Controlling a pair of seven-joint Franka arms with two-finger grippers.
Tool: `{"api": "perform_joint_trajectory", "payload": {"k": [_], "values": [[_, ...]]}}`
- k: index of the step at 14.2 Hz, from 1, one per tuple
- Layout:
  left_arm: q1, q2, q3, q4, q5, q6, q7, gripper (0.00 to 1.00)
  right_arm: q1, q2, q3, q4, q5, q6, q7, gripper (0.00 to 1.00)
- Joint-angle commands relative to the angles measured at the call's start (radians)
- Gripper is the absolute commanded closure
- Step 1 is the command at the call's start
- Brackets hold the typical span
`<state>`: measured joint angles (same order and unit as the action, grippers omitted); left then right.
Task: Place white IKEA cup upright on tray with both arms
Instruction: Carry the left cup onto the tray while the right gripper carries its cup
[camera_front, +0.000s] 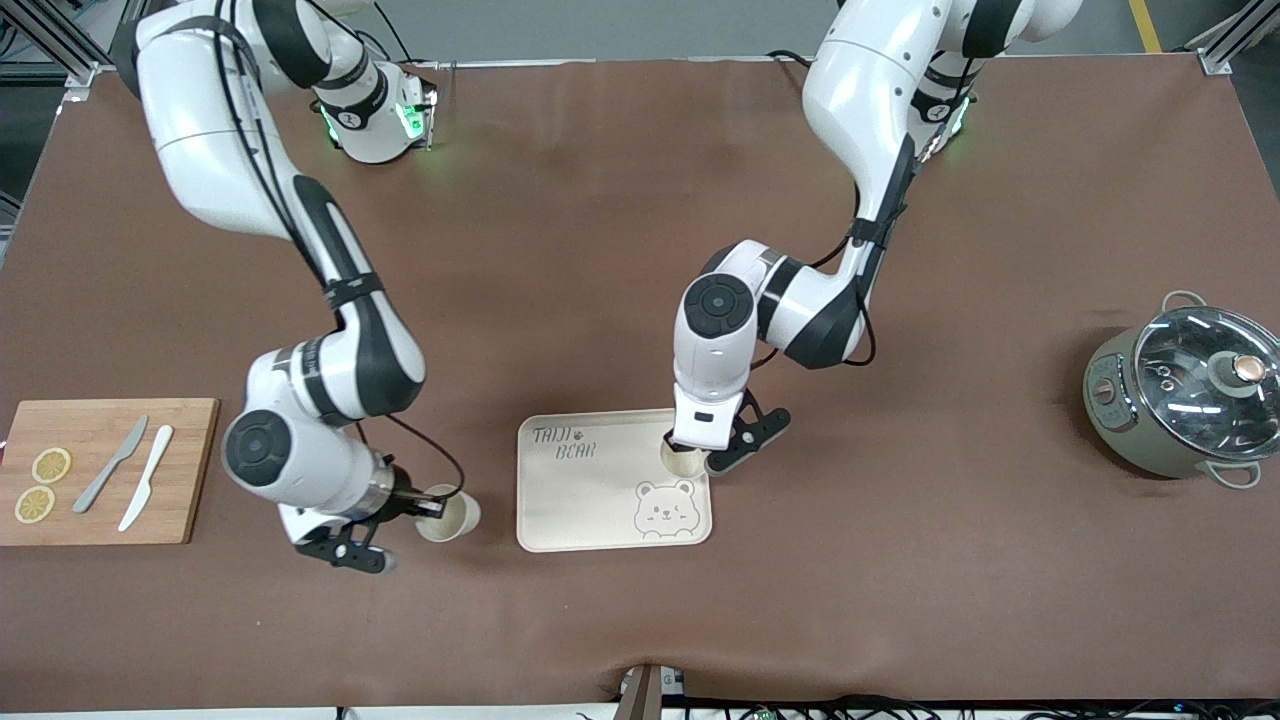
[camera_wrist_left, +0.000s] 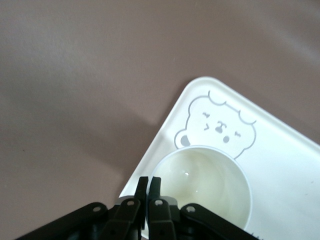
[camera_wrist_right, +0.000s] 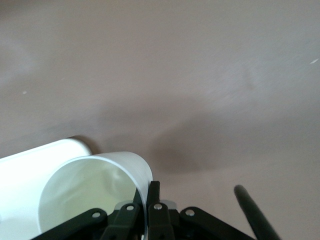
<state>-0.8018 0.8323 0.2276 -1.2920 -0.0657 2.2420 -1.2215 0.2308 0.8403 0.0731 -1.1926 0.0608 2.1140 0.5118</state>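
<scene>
Nearest the front camera we find the right gripper (camera_front: 425, 503), low over the bare table between the cutting board (camera_front: 190, 470) and the tray (camera_front: 590, 520). Its fingers pinch the rim of a white cup (camera_front: 450, 515), one inside and one outside, as the right wrist view shows; that cup seems tipped toward the tray rather than upright, though we cannot be sure from these angles.

At the tray's corner nearest the left arm's base, the left gripper (camera_front: 690, 455) is closed on the rim of a second white cup (camera_front: 683, 462). In the left wrist view this cup (camera_wrist_left: 205, 190) is held mouth up over the tray (camera_wrist_left: 280, 150), just beside the printed bear face (camera_wrist_left: 216, 126).

We judge the left arm's placing is nearly finished: its next move calls for setting the cup down, letting go of the rim and lifting straight up so the cup is not dragged or toppled. The right arm's cup is not yet on the tray; it needs carrying over the raised rim, righting, and setting down on a free part of the tray.
</scene>
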Motion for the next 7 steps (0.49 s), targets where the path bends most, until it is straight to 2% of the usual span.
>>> {"api": "perform_joint_trajectory", "payload": {"k": [1, 7], "values": [[-0.019, 0.034, 0.013, 0.033, 0.007, 0.001, -0.026, 1.00, 0.034, -0.015, -0.007, -0.002, -0.003, -0.009, 0.097, 1.00], [-0.020, 0.065, 0.010, 0.030, 0.007, 0.045, -0.027, 1.00, 0.133, -0.006, -0.047, -0.001, -0.033, 0.020, 0.201, 1.00]]}}
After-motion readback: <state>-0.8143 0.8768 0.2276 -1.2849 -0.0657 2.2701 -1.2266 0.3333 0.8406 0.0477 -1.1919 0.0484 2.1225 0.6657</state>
